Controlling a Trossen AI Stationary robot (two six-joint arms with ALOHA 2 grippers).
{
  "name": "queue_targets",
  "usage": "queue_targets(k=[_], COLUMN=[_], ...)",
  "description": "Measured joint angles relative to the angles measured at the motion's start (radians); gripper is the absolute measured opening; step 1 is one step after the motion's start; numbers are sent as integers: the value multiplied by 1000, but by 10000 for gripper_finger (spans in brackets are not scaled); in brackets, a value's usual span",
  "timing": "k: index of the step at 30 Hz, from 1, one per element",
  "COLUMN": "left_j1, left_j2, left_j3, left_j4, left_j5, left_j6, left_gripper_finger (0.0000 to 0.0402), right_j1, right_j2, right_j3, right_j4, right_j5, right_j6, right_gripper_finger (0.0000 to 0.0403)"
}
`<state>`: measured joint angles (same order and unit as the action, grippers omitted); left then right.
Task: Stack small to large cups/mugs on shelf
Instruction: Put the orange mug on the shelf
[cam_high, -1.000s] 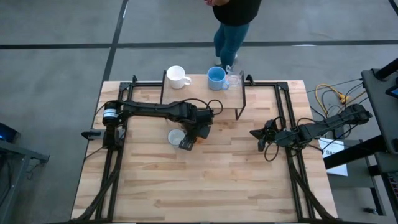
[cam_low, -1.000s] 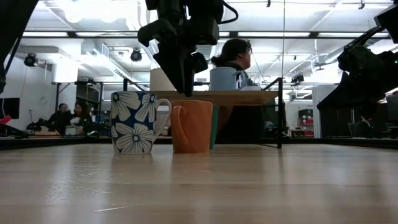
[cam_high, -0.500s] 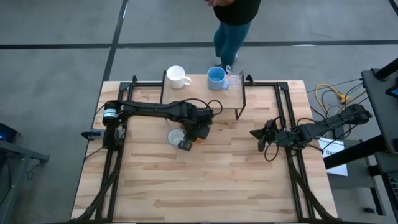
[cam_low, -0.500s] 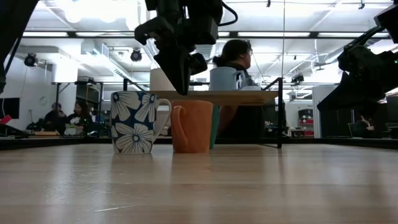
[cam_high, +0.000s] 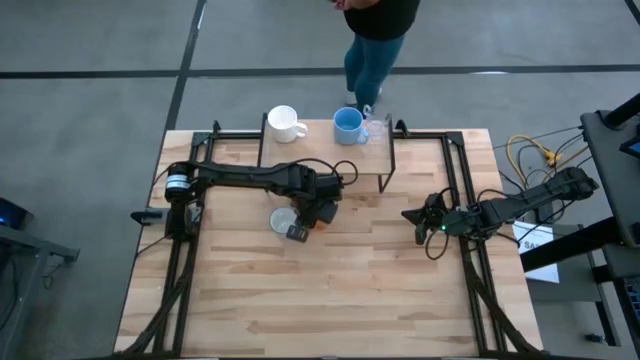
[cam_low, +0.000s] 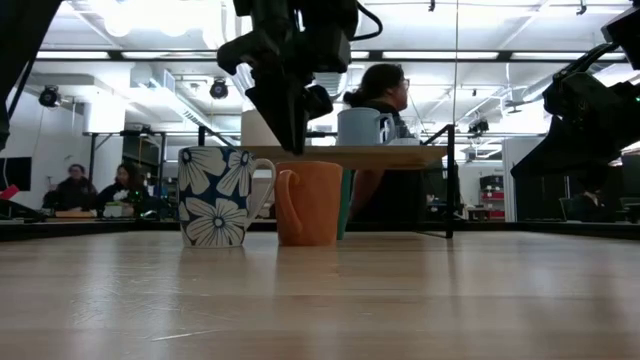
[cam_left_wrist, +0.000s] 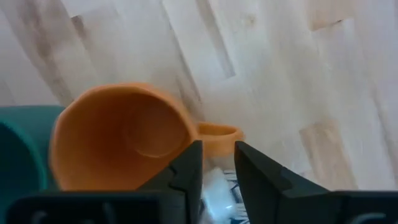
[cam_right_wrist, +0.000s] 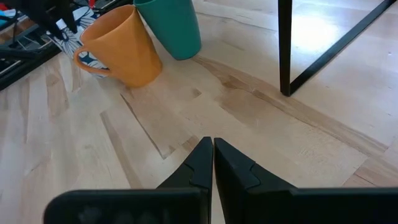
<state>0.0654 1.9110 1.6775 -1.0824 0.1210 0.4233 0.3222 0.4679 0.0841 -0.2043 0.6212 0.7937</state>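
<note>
1. Your left gripper (cam_left_wrist: 216, 163) hung directly above the orange mug (cam_left_wrist: 121, 137), fingers slightly apart astride its handle (cam_left_wrist: 217, 135), gripping nothing
2. The mug stood upright below, far from your shut right gripper (cam_high: 411, 215)

Shelf (cam_high: 325, 150) sits at table (cam_high: 330, 290) far edge, centre. On it: white mug (cam_high: 284, 123) left, light blue mug (cam_high: 348, 125) right, clear glass (cam_high: 375, 127) just beside that. On table before shelf: patterned mug (cam_low: 217, 196) left, orange mug (cam_low: 308, 203) beside it, green cup (cam_right_wrist: 171, 26) behind orange.
</note>
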Motion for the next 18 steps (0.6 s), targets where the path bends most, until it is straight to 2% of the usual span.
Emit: queue_targets(k=[7, 18], left_j1=[0, 1], left_j2=[0, 0], left_j3=[0, -24], left_j4=[2, 11], left_j5=[-48, -36], left_j6=[0, -27], left_gripper_finger=[80, 80], right_j1=[0, 0], right_j2=[0, 0], right_j3=[0, 0], right_j4=[0, 0], right_j5=[0, 0], right_j6=[0, 0], right_gripper_finger=[8, 8])
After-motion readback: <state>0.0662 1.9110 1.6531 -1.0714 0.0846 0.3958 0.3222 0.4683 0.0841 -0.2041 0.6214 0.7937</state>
